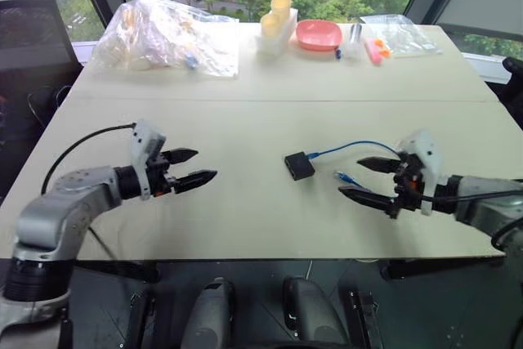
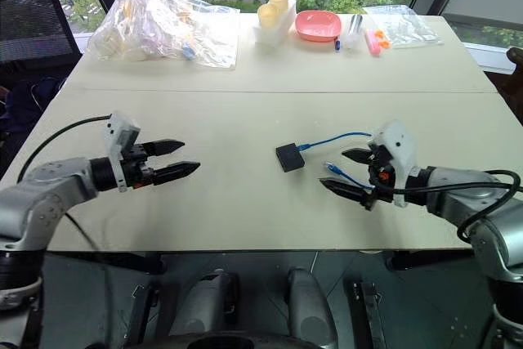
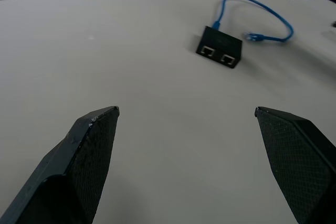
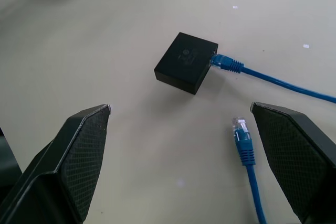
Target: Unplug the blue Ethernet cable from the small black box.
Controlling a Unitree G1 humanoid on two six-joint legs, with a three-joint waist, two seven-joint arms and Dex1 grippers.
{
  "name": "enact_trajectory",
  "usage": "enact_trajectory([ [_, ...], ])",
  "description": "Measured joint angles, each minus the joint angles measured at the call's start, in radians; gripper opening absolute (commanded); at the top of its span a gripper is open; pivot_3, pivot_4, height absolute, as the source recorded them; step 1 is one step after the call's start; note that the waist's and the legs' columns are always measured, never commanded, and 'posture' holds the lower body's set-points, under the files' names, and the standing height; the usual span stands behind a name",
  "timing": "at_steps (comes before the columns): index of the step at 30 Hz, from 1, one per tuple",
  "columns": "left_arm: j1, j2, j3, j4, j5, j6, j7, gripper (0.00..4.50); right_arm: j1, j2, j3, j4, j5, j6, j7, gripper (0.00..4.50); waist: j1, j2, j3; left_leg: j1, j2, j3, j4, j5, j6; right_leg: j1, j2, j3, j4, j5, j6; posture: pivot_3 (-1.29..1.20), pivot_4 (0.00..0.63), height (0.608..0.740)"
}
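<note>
In the head views, the small black box [image 1: 299, 166], a matte rectangular block, lay flat on the pale, smooth worktop [image 1: 245, 120] between the two arms. The blue Ethernet cable [image 1: 351, 148], a thin bright cord, ran from the box's far right side in a loop toward the right gripper [image 1: 359, 179], and its free end rested on the worktop just beside that gripper's lower finger. The left gripper [image 1: 196, 166] hovered well apart from the box, its tapered black fingers spread and empty. At the far edge stood a crumpled clear plastic bag [image 1: 163, 37], a pink dish [image 1: 319, 34] and pale yellow cups [image 1: 275, 15].

In the left wrist view, the textured, wedge-shaped fingers [image 3: 89, 150] stood wide apart; the box showed two open ports on its near face, with the cable plugged into its far side.

In the right wrist view, the cross-hatched fingers [image 4: 73, 156] were likewise spread, holding nothing. The box sat between and beyond them, one plug seated in its side, while the clear loose plug lay near the opposite finger, not touching it.
</note>
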Motion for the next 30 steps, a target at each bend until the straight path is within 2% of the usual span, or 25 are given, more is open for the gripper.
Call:
enact_trajectory([
  [7,-0.022,-0.031,-0.023,0.003,0.007,-0.013,-0.011,4.34,-0.037,0.008,0.032,0.042,-0.078,-0.065,-0.008,4.5,0.003,0.0,0.0,-0.001,-0.001,0.0,0.0,0.0,0.001,0.0,0.0,0.0,0.0,0.0,0.0,0.0,0.15,0.74],
  [30,-0.054,-0.053,-0.051,0.003,0.004,0.003,-0.028,4.34,-0.114,0.042,0.05,0.099,-0.158,-0.108,-0.012,4.5,0.001,0.0,0.0,-0.001,-0.001,0.001,0.0,0.0,0.001,0.0,0.0,0.0,0.0,0.0,0.0,0.0,0.15,0.74],
])
